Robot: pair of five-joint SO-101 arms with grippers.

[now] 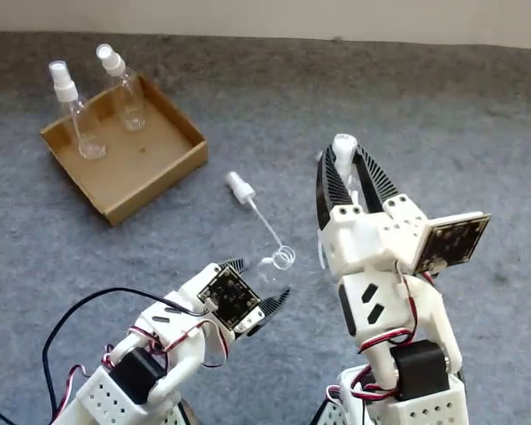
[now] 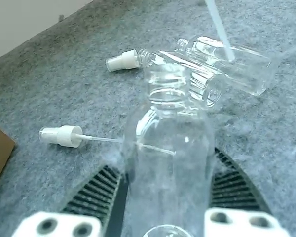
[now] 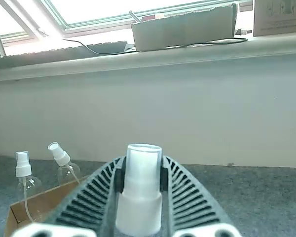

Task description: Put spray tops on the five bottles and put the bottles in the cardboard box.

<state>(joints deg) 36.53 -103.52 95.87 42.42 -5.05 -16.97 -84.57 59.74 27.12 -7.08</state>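
My left gripper [image 1: 261, 283] is shut on a clear open-necked bottle [image 1: 277, 264], held upright between its fingers [image 2: 96, 195]. A loose spray top [image 1: 241, 188] lies on the carpet just beyond it, its thin tube pointing toward the bottle. My right gripper [image 1: 343, 166] is raised to the right and shut on another white spray top [image 3: 140, 197], whose tube [image 2: 218, 27] hangs down above two more lying bottles. One of those has a white top [image 2: 122, 61], the other is open [image 2: 237, 66]. The cardboard box [image 1: 155, 186] at far left holds two topped bottles [image 1: 75, 119].
Grey carpet covers the whole work surface. A black cable [image 1: 80, 310] loops beside the left arm's base. A pale wall [image 3: 187, 113] stands behind the carpet.
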